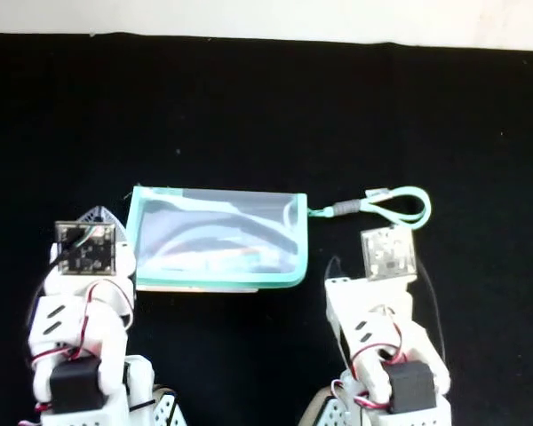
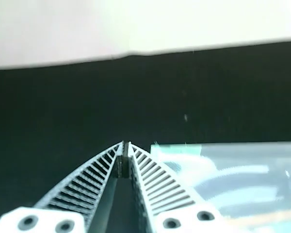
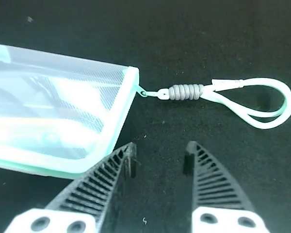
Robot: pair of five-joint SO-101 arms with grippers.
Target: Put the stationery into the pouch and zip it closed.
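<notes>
**Both arms at the near edge, pouch flat between them**

Closest in, the two arms stand side by side at the near edge of the black table point(image 1: 249, 115). The left gripper point(image 2: 125, 146) has its jaws pressed together with nothing between them, and its tip lies just beside the pouch's left end. The right gripper point(image 3: 160, 156) has its jaws spread and holds nothing. It hovers near the pouch's right end, on the near side of the zip pull.

The pouch point(image 1: 218, 240) is translucent with mint-green edging and lies flat in the middle of the table. Pale stationery point(image 1: 200, 238) shows through its wall. A pale green cord loop point(image 1: 398, 206) runs from the pouch's far right corner, stretched out to the right on the cloth.
</notes>
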